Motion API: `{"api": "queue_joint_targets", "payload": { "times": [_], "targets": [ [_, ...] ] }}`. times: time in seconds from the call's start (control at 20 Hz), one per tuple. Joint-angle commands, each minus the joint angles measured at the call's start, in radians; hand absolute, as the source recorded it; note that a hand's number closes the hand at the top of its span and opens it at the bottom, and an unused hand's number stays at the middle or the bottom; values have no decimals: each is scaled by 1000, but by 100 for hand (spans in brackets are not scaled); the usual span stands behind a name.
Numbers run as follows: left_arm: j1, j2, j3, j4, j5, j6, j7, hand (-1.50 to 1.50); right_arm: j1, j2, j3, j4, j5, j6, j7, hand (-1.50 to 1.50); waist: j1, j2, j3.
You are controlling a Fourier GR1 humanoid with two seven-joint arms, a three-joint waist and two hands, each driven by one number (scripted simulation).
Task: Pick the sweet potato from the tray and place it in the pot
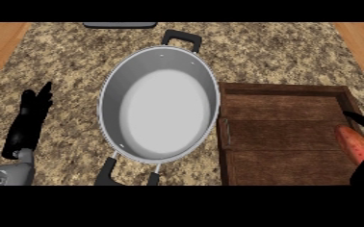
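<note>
We see the left hand (28, 120) at the view's left edge, resting over the granite counter (71, 53) with fingers straight and pointing up, holding and touching nothing. Of the right hand (353, 116) only dark slivers show at the right edge, above and below the sweet potato (351, 143); we cannot tell whether its fingers are curled or straight, nor whether they grip the vegetable. The sweet potato lies at the right edge of the wooden tray (284, 125), partly cut off by the frame. The steel pot (110, 91) stands just left of the tray, its rim nearly touching the tray's wall, with 2 black handles, and we see nothing inside it. The left grey forearm enters from the lower left corner.
</note>
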Motion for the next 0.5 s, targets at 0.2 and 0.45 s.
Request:
{"api": "queue_joint_targets", "payload": {
  "times": [0.2,0.45],
  "targets": [
    [-11,-24,-3,-32,-41,10,41,0,9,51,0,61,68,-11,-49,-150,1,4,7],
    [26,-44,6,-54,-21,-4,21,0,-21,42,-40,71,30,44,-74,150,3,3,6]
  ]
}}
